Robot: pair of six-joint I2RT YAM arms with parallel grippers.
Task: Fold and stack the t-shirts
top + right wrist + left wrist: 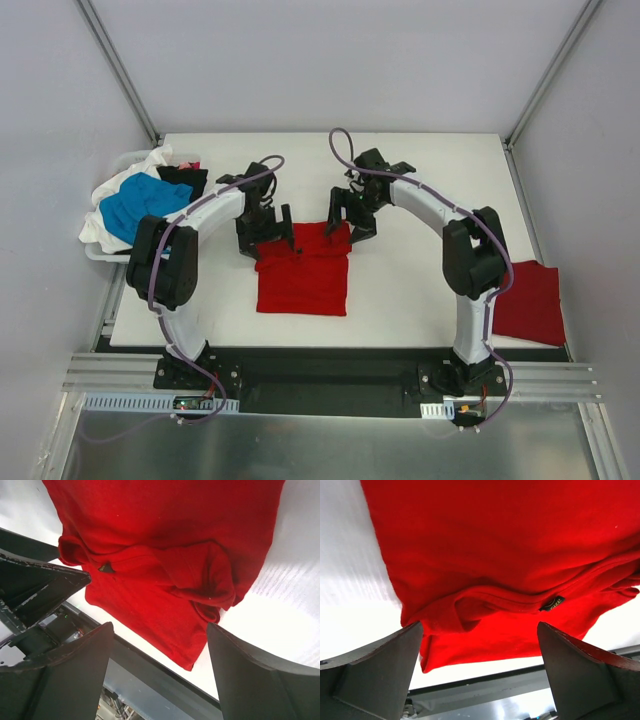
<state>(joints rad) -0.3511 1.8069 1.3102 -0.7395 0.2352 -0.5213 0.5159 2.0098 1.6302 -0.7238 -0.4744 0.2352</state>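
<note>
Overhead, the left claw [268,238] and right claw [350,225] hover with jaws spread wide and empty. Both are at the far edge of a half-folded red t-shirt [303,278], which lies flat beneath their tips and nearward of them. Trouble looks likeliest at that far edge, where the cloth bunches into a rumpled ridge around a small dark label [552,603]. A pinch catching only the top layer could pull the fold apart, and 2 uneven grabs could skew the square. The near hem lies close to the table's front lip, so a nearward drag could spill it over. The white table [430,190] is smooth and matte, boxed by 3 pale grey walls [330,60]. A pile of t-shirts [140,205], blue, white and black, sits well left of the left claw. 1 folded red t-shirt [528,302] lies well right of the right claw, at the table's edge.
</note>
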